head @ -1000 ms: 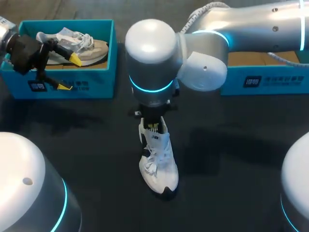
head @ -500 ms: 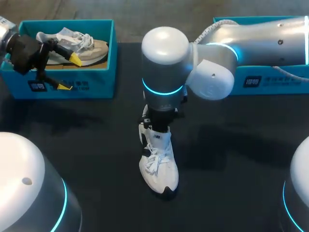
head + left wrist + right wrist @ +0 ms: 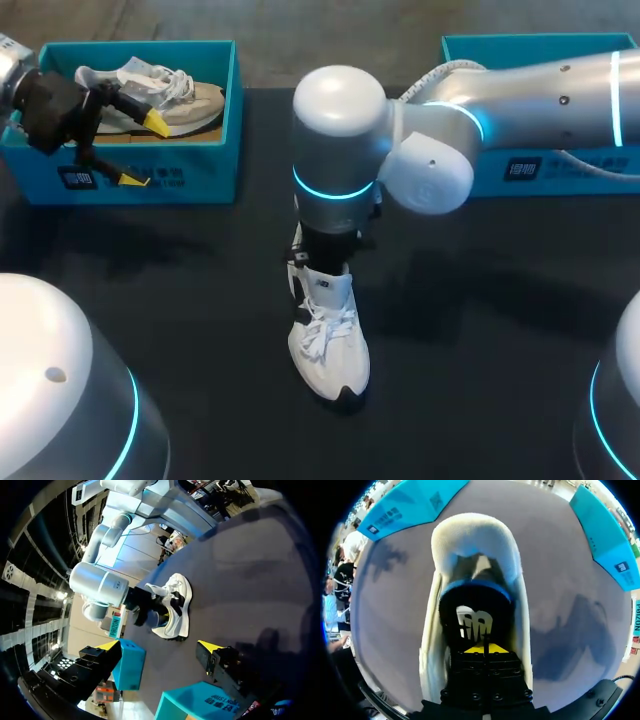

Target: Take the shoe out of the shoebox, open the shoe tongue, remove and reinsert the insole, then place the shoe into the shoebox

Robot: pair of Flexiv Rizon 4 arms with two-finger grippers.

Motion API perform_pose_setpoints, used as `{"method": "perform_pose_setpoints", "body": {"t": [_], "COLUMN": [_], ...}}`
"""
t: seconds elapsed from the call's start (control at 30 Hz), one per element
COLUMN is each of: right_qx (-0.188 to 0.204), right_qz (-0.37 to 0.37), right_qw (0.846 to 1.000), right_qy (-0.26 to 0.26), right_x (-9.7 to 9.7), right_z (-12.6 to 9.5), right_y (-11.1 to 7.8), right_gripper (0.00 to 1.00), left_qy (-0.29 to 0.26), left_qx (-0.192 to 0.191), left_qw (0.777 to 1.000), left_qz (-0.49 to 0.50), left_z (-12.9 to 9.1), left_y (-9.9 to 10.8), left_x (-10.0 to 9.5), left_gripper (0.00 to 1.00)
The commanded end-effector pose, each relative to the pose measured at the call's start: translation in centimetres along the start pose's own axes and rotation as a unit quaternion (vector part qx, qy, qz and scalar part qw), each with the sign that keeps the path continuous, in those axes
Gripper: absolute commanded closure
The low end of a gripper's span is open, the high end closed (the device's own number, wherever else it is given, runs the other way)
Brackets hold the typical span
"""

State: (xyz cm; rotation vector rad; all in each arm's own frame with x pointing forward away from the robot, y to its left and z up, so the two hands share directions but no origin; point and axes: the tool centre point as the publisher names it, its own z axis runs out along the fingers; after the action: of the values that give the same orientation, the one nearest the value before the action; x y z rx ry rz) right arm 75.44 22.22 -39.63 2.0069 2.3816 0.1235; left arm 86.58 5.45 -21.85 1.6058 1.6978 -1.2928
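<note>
Right tool (image 3: 484, 649): yellow tips pressed together with no gap, sunk into the mouth of the white shoe (image 3: 330, 345) at its heel end, directly over the dark insole (image 3: 475, 617). Possibly pinching the insole's heel edge, though too hidden to tell. Comes in on the right arm (image 3: 340, 150) from 3 o'clock.

Shoe: upright on its sole at the middle of the desk (image 3: 500, 350), toe toward 6 o'clock, heel toward 12, laces loose. Looks like the insole-reinserting step, with boxing not yet done.

Expect a light, soft shoe, prone to skidding or tipping on the desk under a push. Expect a thin, floppy insole, likely to buckle. Press the insole down flat into the shoe with the shut tips. Brace the shoe at the stiffer heel or sole rim, not the soft upper.

Left tool (image 3: 143, 151): wide open, empty, hanging at 10 o'clock just in front of the left shoebox (image 3: 150, 185), with a second shoe (image 3: 190, 100) inside. Right shoebox (image 3: 560, 165) at 2 o'clock, behind the arm.
</note>
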Motion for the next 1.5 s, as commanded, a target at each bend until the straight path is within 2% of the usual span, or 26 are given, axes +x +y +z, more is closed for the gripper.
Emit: {"method": "perform_pose_setpoints", "body": {"t": [0.03,0.17,0.27,0.47,0.6,0.77,0.87,1.17,1.5], "right_qx": [-0.02,-0.049,-0.066,-0.088,-0.076,-0.061,-0.055,-0.065,-0.041], "right_qz": [0.005,0.002,-0.003,0.003,0.003,0.008,0.006,-0.004,-0.016], "right_qw": [1.0,0.998,0.997,0.996,0.997,0.998,0.998,0.997,0.999], "right_qy": [-0.021,-0.035,-0.034,-0.015,-0.019,-0.017,-0.02,-0.037,-0.022], "right_x": [0.6,0.7,0.9,1.0,1.2,1.0,1.3,0.9,1.0], "right_z": [-1.5,-3.2,-3.7,-2.4,-0.6,1.2,1.1,-2.5,0.3], "right_y": [0.5,1.5,2.5,4.7,5.4,5.3,5.1,4.9,6.0], "right_gripper": [1.0,1.0,1.0,1.0,1.0,1.0,1.0,1.0,1.0], "left_qy": [0.002,0.002,0.002,0.002,0.002,0.002,0.002,0.002,0.002], "left_qx": [0.001,0.001,0.001,0.001,0.001,0.001,0.001,0.001,0.001], "left_qw": [1.0,1.0,1.0,1.0,1.0,1.0,1.0,1.0,1.0], "left_qz": [0.0,0.0,0.0,0.0,0.0,0.0,0.0,0.0,0.0], "left_z": [-0.1,-0.1,-0.1,-0.1,-0.1,-0.1,-0.1,-0.1,-0.1], "left_y": [0.0,0.0,0.0,0.0,0.0,0.0,0.0,0.0,0.0], "left_x": [0.0,0.0,0.0,0.0,0.0,0.0,0.0,0.0,0.0], "left_gripper": [0.0,0.0,0.0,0.0,0.0,0.0,0.0,0.0,0.0]}}
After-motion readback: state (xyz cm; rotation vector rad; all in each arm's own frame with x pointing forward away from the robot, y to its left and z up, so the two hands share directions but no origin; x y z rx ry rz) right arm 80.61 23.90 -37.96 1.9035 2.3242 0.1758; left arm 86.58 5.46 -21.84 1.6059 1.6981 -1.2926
